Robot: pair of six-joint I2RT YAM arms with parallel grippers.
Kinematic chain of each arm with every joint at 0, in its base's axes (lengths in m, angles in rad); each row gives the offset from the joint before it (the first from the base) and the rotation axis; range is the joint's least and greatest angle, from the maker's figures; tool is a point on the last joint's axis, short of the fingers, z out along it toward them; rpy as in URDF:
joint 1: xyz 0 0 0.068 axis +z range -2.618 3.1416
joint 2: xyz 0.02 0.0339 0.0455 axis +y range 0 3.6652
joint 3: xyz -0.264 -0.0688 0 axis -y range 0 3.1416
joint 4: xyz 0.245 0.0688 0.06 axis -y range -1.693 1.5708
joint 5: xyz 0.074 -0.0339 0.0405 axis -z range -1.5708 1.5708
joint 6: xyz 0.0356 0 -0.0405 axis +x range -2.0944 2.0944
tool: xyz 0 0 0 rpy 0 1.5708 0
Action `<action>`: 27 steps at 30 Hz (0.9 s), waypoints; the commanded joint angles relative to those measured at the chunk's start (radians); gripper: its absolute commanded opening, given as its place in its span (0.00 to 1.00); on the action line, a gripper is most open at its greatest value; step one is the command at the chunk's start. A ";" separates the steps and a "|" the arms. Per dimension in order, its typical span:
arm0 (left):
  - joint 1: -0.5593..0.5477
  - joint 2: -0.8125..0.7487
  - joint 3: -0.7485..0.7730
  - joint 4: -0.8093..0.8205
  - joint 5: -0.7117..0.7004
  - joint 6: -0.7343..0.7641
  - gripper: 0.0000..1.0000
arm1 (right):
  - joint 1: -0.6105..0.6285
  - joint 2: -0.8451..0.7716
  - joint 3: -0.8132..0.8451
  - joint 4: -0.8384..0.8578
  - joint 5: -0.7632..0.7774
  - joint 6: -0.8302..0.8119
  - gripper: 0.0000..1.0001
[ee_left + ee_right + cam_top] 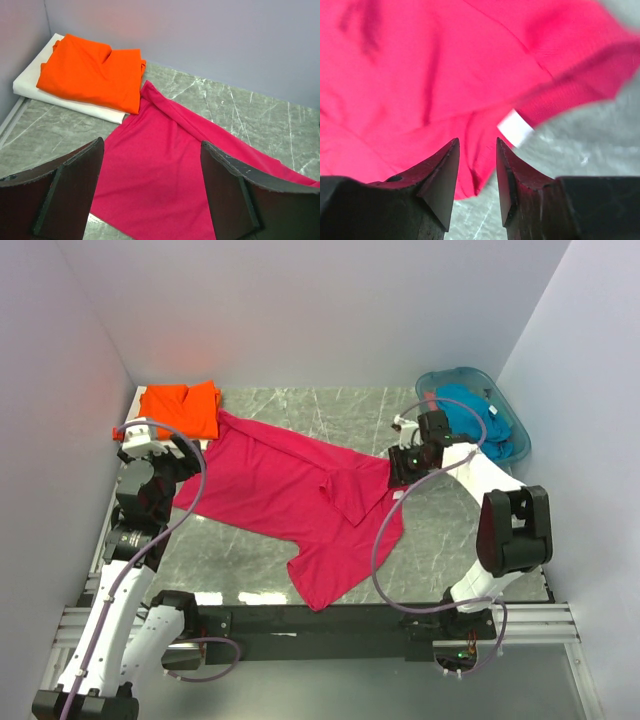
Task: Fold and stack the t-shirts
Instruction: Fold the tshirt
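The magenta-red t-shirt [290, 495] lies spread across the middle of the table, with a flap folded over near its right edge. My left gripper [178, 458] hovers wide open over the shirt's left edge; the left wrist view shows the red cloth [155, 170] below the gap in the gripper [152, 145]. My right gripper [405, 465] is at the shirt's right edge, its jaws [477, 142] narrowly open over a fold of red cloth [420, 75] beside the white neck label [515, 128]. The folded orange t-shirt [183, 408] [92, 72] lies at the back left. The teal-blue t-shirt [475, 415] sits crumpled in the basket.
A translucent teal basket [517, 437] stands at the back right corner. A white flat sheet [30, 80] lies under the orange shirt against the left wall. Walls close in the table on three sides. Grey marble tabletop [450, 540] shows at the front right.
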 commanded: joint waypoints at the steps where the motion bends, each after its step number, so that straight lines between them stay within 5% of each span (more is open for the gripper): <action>1: -0.004 -0.018 0.006 0.019 0.013 0.002 0.84 | -0.015 0.010 -0.049 -0.002 0.069 0.085 0.43; 21: -0.018 -0.035 0.006 0.016 0.001 0.009 0.84 | -0.073 0.142 -0.117 -0.003 0.047 0.192 0.44; 27: -0.021 -0.038 0.006 0.015 -0.004 0.009 0.84 | -0.073 0.143 -0.120 -0.016 0.053 0.184 0.30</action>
